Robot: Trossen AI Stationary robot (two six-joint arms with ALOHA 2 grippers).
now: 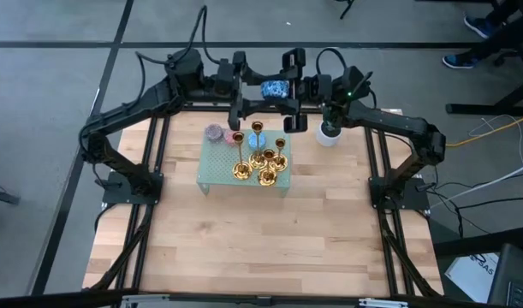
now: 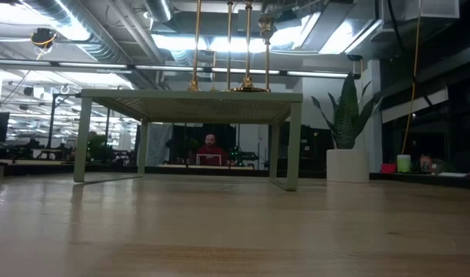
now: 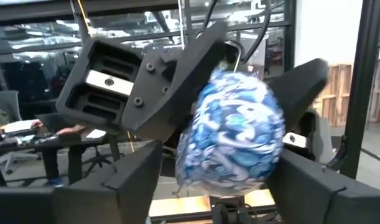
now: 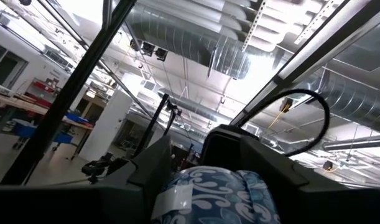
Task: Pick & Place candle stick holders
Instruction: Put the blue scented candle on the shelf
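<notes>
Blue patterned ball (image 1: 274, 89) gripped between left tool (image 1: 254, 89) and right tool (image 1: 294, 88); no legible writing.

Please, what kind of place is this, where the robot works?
Probably an open-plan lab or industrial office. Bare ventilation ducts and strip lights run across the open ceiling, desks with equipment stand behind the wooden table, and a person sits at a distant workstation.

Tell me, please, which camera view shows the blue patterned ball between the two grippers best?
The left wrist view: the blue patterned ball sits large in mid-frame, its white swirls plain, with the right gripper behind it. The high view shows it small, between both grippers. The right wrist view catches only its top. The low view misses it.
</notes>
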